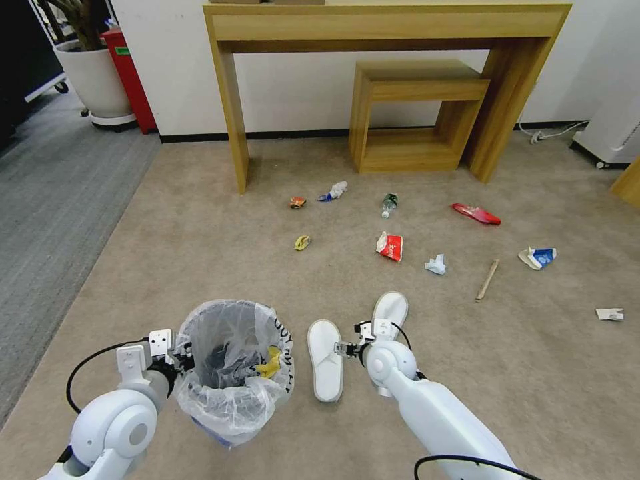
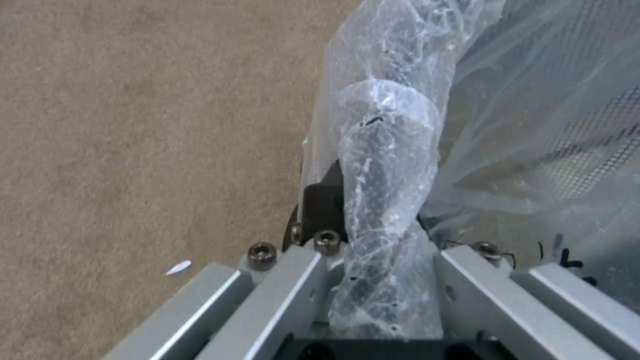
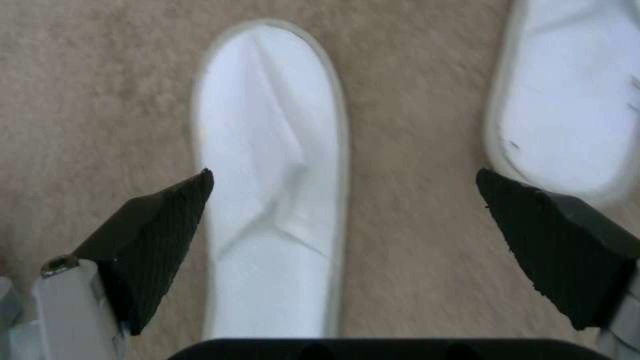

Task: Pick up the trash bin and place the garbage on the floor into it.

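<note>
The trash bin (image 1: pixel 233 373), lined with a crinkly white bag, stands on the beige floor (image 1: pixel 200 247) at the near left, a yellow wrapper (image 1: pixel 270 363) inside. My left gripper (image 1: pixel 179 353) is shut on its bagged rim (image 2: pixel 387 175). My right gripper (image 1: pixel 348 347) hangs open just over one white slipper (image 3: pixel 273 165), its fingers (image 3: pixel 160 235) spread to either side; the other slipper (image 1: pixel 390 308) lies beside it. Farther out lies more garbage: a red-white packet (image 1: pixel 390 246), a green bottle (image 1: pixel 389 203), a tissue (image 1: pixel 436 265), a carton (image 1: pixel 539 257) and a stick (image 1: pixel 487 279).
A tall wooden table (image 1: pixel 387 27) and a low wooden shelf (image 1: pixel 417 113) stand against the far wall. Grey ribbed carpet (image 1: pixel 53 187), a plant pot (image 1: pixel 93 80) and a red box (image 1: pixel 130 80) are at the left. A white appliance (image 1: pixel 617 127) sits far right.
</note>
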Robot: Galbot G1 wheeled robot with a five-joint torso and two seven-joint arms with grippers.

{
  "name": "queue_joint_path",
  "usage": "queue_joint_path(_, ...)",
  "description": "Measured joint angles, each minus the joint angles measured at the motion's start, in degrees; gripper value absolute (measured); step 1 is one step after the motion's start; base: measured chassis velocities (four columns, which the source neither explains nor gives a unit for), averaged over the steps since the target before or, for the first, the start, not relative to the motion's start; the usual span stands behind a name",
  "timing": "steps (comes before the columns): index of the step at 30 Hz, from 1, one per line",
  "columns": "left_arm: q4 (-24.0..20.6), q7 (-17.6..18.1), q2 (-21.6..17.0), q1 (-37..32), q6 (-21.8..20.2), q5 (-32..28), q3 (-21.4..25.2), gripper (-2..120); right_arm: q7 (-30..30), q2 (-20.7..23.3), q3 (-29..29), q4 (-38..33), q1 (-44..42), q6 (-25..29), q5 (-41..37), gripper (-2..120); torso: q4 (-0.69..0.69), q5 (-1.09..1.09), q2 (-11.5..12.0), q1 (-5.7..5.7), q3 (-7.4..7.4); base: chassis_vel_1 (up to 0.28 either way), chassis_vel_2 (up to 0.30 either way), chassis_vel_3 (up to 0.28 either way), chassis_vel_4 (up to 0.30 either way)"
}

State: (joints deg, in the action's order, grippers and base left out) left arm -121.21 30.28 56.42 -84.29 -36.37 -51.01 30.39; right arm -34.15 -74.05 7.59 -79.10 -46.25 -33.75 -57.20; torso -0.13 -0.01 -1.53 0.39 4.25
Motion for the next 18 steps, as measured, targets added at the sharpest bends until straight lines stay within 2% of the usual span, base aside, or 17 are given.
queue_joint_path(14, -0.5, -0.2, 0.0, 0.0, 0.6, -0.1, 0.2, 1, 1.5, -3.8, 2.6, 10.6, 4.1, 2.4, 4.7, 99, 0.0, 0.01, 0.0, 0.0, 0.0, 0.0, 0.0, 0.0, 0.0)
queue_joint_path(18, -0.7, -0.3, 0.1, -0.1, 0.8, -0.1, 0.1, 1, 2.5, -4.5, 3.6, 13.2, 4.8, 3.7, 6.0, 95, 0.0, 0.0, 0.0, 0.0, 0.0, 0.0, 0.0, 0.0, 0.0)
